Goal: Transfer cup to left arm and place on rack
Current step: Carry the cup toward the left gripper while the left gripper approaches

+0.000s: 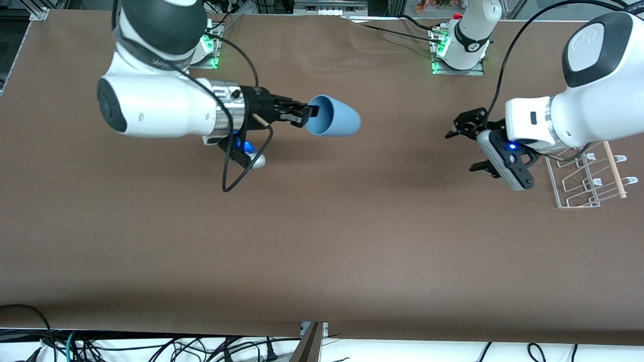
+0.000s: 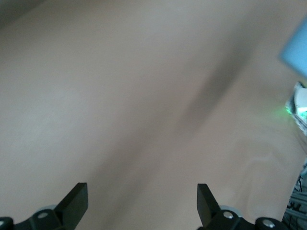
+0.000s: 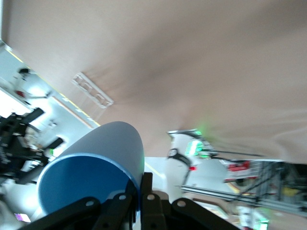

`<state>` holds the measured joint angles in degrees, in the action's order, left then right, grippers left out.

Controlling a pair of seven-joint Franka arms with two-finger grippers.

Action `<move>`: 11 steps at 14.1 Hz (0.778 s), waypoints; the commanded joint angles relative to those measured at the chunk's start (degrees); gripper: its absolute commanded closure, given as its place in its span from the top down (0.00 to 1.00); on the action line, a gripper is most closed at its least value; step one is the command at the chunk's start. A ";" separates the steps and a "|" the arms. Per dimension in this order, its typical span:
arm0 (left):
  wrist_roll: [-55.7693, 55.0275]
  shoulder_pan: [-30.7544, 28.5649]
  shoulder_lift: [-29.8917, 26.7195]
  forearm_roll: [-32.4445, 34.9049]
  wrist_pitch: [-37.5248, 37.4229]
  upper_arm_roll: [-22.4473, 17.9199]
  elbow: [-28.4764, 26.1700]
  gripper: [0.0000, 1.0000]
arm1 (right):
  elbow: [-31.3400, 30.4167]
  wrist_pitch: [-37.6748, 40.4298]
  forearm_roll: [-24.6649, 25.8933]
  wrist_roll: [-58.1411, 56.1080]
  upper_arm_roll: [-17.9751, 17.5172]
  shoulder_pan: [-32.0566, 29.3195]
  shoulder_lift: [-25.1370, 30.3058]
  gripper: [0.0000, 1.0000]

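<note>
handover step: your right gripper (image 1: 302, 114) pinches the cup (image 1: 334, 116) by its rim, on its side in the air.
your left gripper (image 1: 470, 146) waits spread near the rack (image 1: 578, 201); next, bring its fingers around the cup's body.

Plain light-blue cup (image 1: 334, 117), a deeper blue inside. Flat brown worktop (image 1: 322, 241), unpatterned. Black right pincer (image 1: 305, 114) at the cup's rim. Black left pincer (image 1: 465, 146), well apart from the cup. White wire rack (image 1: 586, 181) crossed by a pale wooden dowel (image 1: 615, 169). White arms jointed in dark grey.
</note>
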<state>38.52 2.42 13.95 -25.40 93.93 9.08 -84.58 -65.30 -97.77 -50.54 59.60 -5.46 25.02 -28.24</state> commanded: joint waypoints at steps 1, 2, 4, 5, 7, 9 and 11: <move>8.56 -0.23 -0.85 -2.99 0.91 1.37 -0.67 1.00 | 1.67 -4.52 -1.23 5.86 -2.53 0.21 -0.94 0.00; 10.41 -0.23 -0.85 -4.38 0.91 1.99 -0.67 1.00 | 1.67 -5.49 -1.23 7.01 -2.88 0.21 -0.94 0.00; 14.02 -0.31 -1.11 -5.19 0.91 3.74 -0.67 1.00 | 1.75 -6.47 -1.23 9.29 -3.59 0.21 -0.94 0.00; 15.43 -0.40 -1.38 -5.27 0.82 4.19 -0.67 1.00 | 2.10 -6.47 -1.23 10.17 -3.76 0.21 -0.94 0.00; 19.90 -0.40 -1.82 -6.41 0.91 5.16 -0.41 1.00 | 2.37 -6.91 -1.23 11.58 -3.77 0.21 -0.94 0.00; 20.36 -0.31 -2.17 -7.12 3.61 7.08 -0.32 1.00 | 2.37 -7.35 -1.23 11.94 -3.77 0.21 -0.85 0.00; 20.45 -0.23 -2.08 -7.03 7.57 10.07 -0.32 1.00 | 2.37 -7.44 -1.23 12.47 -3.85 0.21 -0.85 0.00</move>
<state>57.05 2.42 12.63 -31.15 98.34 16.73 -84.41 -64.58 -105.04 -50.91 70.46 -8.48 25.57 -28.40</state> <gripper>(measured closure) 0.000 0.956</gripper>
